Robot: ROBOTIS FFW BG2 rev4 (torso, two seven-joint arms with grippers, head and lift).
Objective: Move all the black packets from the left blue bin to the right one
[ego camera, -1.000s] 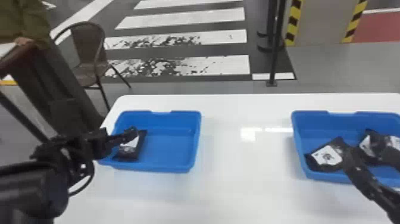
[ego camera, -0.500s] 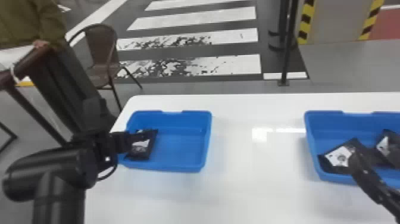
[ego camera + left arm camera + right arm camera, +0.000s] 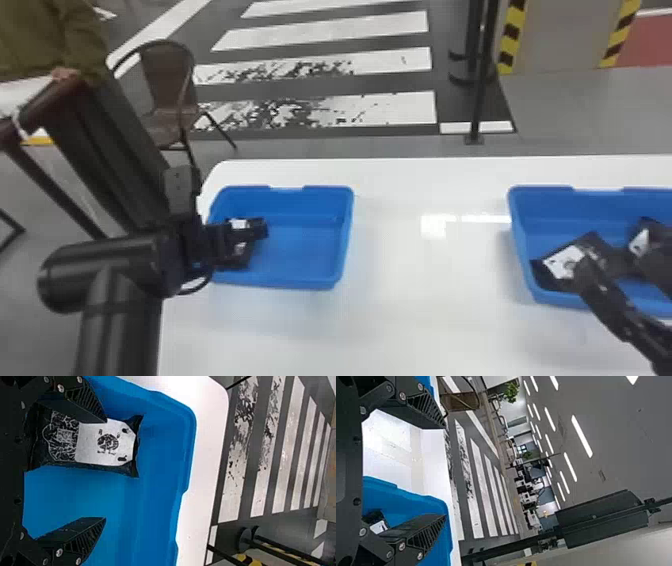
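At least two packets (image 3: 564,261) lay in the right blue bin (image 3: 555,210); I judged one black packet (image 3: 105,444) left to move, loose in the left bin (image 3: 300,260) by my widely parted left pincer (image 3: 105,469). My right pincer (image 3: 445,471) also hung wide.

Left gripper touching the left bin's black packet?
Cannot tell. Left wrist view: one jaw of the left gripper overlaps the black packet, hiding any contact or gap.
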